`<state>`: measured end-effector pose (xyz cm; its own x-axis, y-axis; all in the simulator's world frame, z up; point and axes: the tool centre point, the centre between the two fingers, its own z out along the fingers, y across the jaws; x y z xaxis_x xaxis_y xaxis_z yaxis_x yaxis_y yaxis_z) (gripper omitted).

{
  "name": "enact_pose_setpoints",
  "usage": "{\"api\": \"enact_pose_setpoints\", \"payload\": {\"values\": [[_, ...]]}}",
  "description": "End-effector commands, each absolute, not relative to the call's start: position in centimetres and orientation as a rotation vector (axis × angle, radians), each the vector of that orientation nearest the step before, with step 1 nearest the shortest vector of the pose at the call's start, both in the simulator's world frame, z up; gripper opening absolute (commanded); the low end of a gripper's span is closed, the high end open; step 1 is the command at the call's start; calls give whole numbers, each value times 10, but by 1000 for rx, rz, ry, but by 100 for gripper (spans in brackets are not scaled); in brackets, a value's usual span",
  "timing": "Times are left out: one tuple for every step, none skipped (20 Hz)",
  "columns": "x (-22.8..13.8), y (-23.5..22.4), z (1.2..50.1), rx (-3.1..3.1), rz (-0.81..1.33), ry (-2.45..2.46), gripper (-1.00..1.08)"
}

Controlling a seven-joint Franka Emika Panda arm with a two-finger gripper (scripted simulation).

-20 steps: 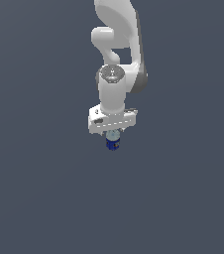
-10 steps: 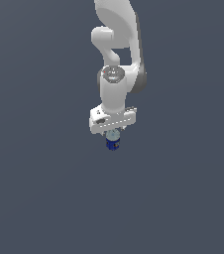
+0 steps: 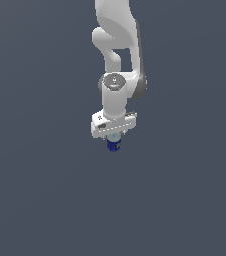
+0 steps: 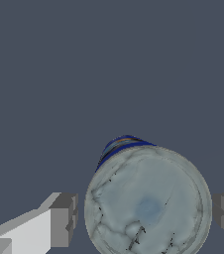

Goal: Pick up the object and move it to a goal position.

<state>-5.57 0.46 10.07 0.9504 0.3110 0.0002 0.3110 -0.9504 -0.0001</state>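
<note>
The object is a tiny dark-blue stub with a pale whitish-blue top, standing on the grey floor directly under the white hand. In the wrist view its pale round top fills the space between the two grey fingertips, with a small gap on each side. My gripper is open and straddles the object's top part; it also shows in the wrist view. The object's lower blue part shows below the hand in the exterior view.
The white arm rises straight above the hand toward the top of the exterior view. A plain dark grey floor lies all around, with no other object in view.
The arm has come down a little over the object. The object has stayed where it was.
</note>
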Motion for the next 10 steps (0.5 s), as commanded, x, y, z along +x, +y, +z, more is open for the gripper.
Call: {"api": "enact_pose_setpoints", "payload": {"values": [[-56, 5, 88, -3102, 0, -496, 100], [-56, 5, 84, -3102, 0, -497, 100], [-56, 5, 81, -3102, 0, -497, 100], [-56, 5, 79, -3102, 0, -498, 100], [-56, 5, 77, -3102, 0, -498, 100], [-56, 5, 75, -3102, 0, -498, 100], [-56, 5, 74, -3102, 0, -498, 100], [-56, 5, 74, -3102, 0, -498, 100], [-56, 5, 74, -3102, 0, -498, -100], [-56, 5, 74, -3102, 0, -498, -100]]}}
